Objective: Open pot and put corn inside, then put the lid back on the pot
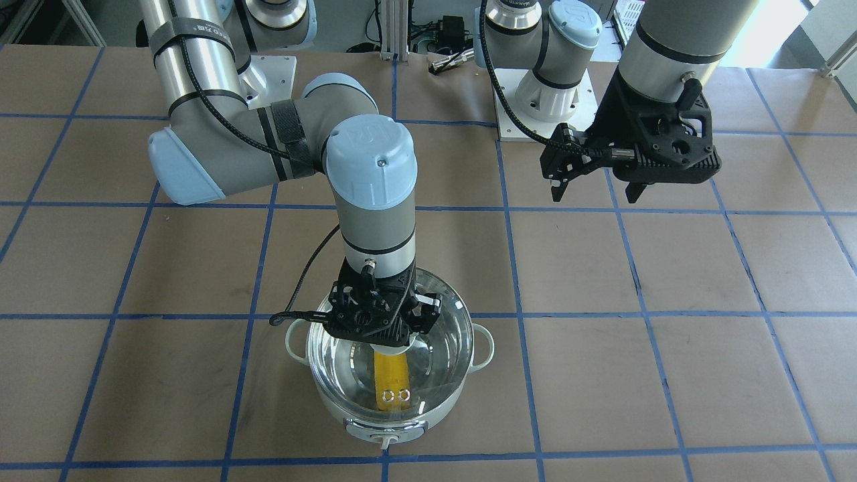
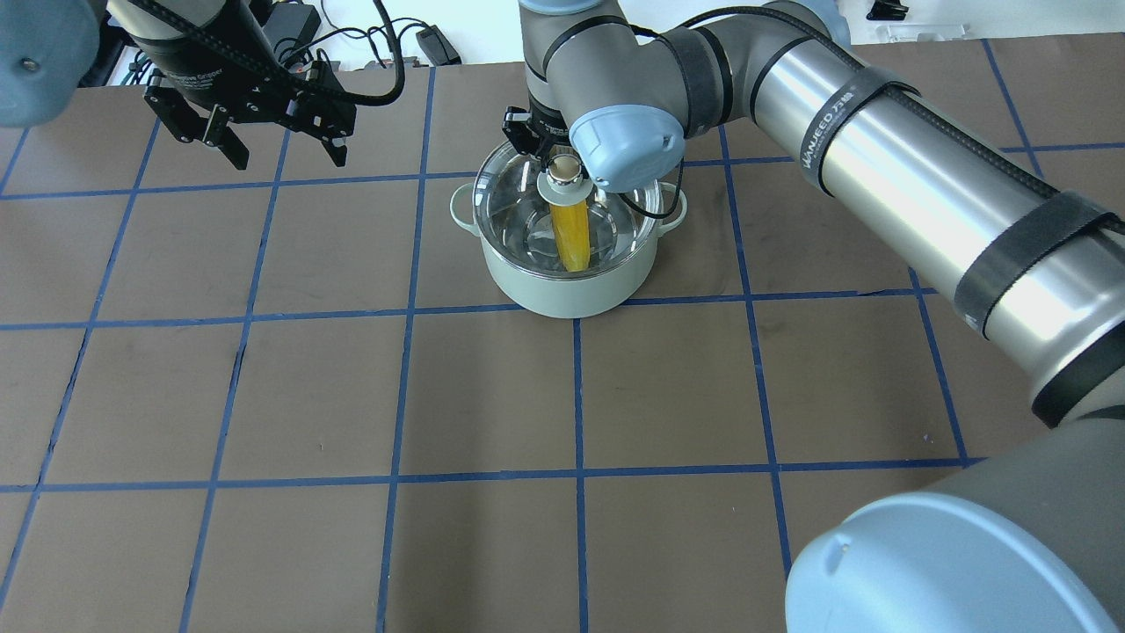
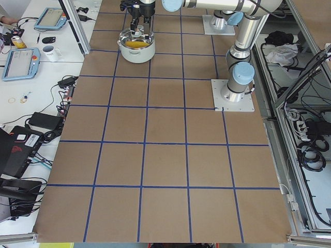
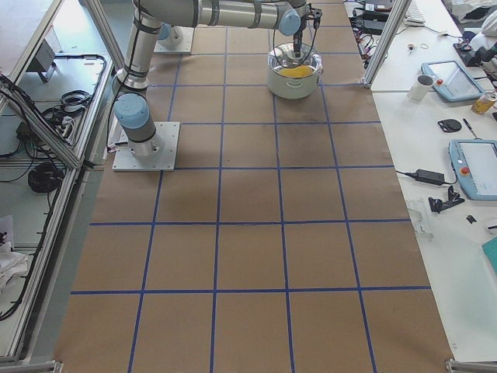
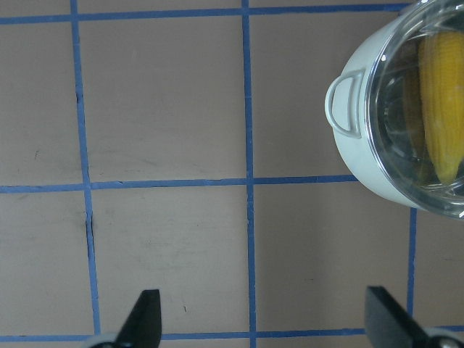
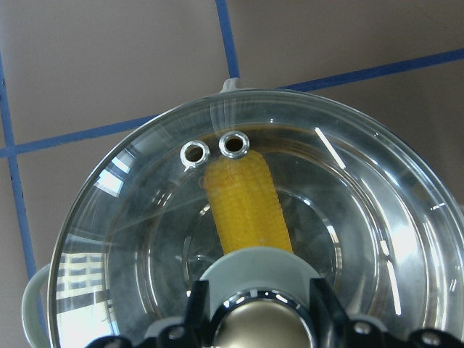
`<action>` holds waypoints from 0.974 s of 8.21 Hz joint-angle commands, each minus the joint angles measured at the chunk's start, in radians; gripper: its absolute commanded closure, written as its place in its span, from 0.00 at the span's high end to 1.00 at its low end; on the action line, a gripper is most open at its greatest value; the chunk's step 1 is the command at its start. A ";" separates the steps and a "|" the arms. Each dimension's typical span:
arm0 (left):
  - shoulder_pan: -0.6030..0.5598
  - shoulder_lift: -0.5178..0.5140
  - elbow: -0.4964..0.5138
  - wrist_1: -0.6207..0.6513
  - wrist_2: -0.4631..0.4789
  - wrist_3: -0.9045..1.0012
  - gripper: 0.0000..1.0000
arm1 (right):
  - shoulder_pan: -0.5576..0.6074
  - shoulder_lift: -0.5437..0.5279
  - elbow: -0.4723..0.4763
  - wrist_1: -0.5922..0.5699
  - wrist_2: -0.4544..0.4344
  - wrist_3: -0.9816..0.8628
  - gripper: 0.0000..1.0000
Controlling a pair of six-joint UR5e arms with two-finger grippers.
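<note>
The pot (image 1: 385, 428) stands on the table with its control knob facing away from the robot. The yellow corn (image 1: 392, 375) lies inside it, seen through the clear glass lid (image 1: 442, 348). The lid sits at the pot's rim or just above it; I cannot tell which. My right gripper (image 1: 388, 341) points straight down, shut on the lid's tan knob (image 6: 261, 326), with a finger on either side. My left gripper (image 1: 596, 194) is open and empty, hovering above bare table well to the pot's side. The left wrist view catches the pot (image 5: 355, 145) and the corn (image 5: 444, 109) at its right edge.
Brown paper with a blue tape grid (image 2: 404, 316) covers the table. The arm mounting plates (image 1: 542, 114) stand at the robot's edge. Side benches hold tablets, mugs and cables (image 3: 31, 57), beyond the table.
</note>
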 commanded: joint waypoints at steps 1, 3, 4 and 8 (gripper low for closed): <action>0.000 -0.004 0.000 0.001 0.000 0.000 1.00 | 0.000 0.000 0.001 0.001 0.000 -0.002 0.00; 0.000 -0.004 0.000 0.001 0.000 0.000 1.00 | 0.000 0.001 0.001 0.001 0.002 -0.002 0.00; 0.000 -0.004 0.000 0.000 0.000 0.000 1.00 | 0.000 0.003 0.001 -0.001 0.000 0.000 0.27; 0.000 -0.005 0.000 0.001 0.000 0.000 1.00 | 0.000 0.004 0.001 -0.016 0.002 -0.002 1.00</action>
